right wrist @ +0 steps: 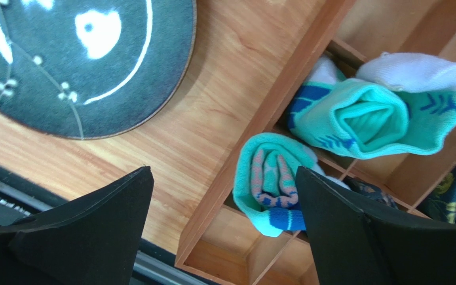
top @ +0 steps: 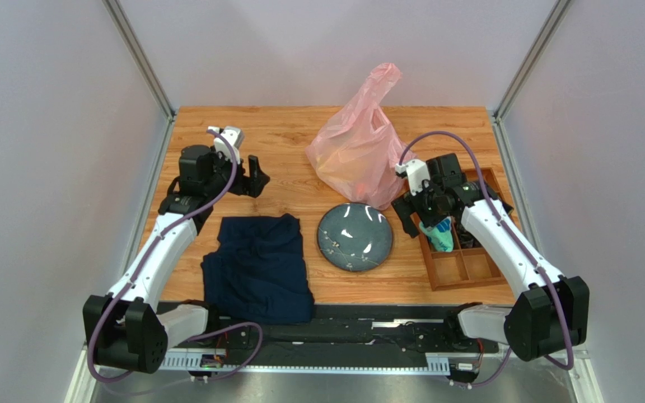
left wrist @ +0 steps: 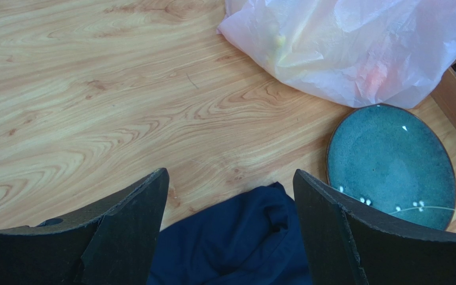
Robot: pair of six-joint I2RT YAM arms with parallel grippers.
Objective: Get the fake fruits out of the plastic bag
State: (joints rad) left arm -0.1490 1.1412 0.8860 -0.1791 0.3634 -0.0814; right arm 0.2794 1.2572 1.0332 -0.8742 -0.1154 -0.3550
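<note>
Left hand (top: pixel 254 176): fingers spread wide, nothing between them. It hovers over bare wood at the left of the wooden bench (top: pixel 284 143), above the far edge of the dark navy folded cloth (top: pixel 258 269).

Right hand (top: pixel 408 210): also released and empty. Its wrist view looks down past the spread fingers at the left wall of the wooden compartment tray (right wrist: pixel 260 119), where rolled turquoise socks (right wrist: pixel 379 107) lie in the cells.

Thin translucent pink plastic bag (top: pixel 355 151): stands in a heap at centre-back of the bench. Its base touches the far rim of the dark grey round plate (top: pixel 355 238). Its knotted handles point up and lean toward the back wall, so the long axis runs from plate to back wall.

Glossy fake fruits (left wrist: pixel 376 74): all inside the bag. They show only as a reddish blur and a yellow patch through the film. No fruit is out; the task looks unstarted.

Key relation:
- The bag lies to the right of the left hand, well apart, with open bench between them.
- The bag lies just beyond and to the left of the right hand, near its lower right corner.
- The right hand is the nearer one.

Judgement: the bag mouth is high and at the back, so one hand probably needs to lift or pin the film while the other reaches for the fruit.
</note>
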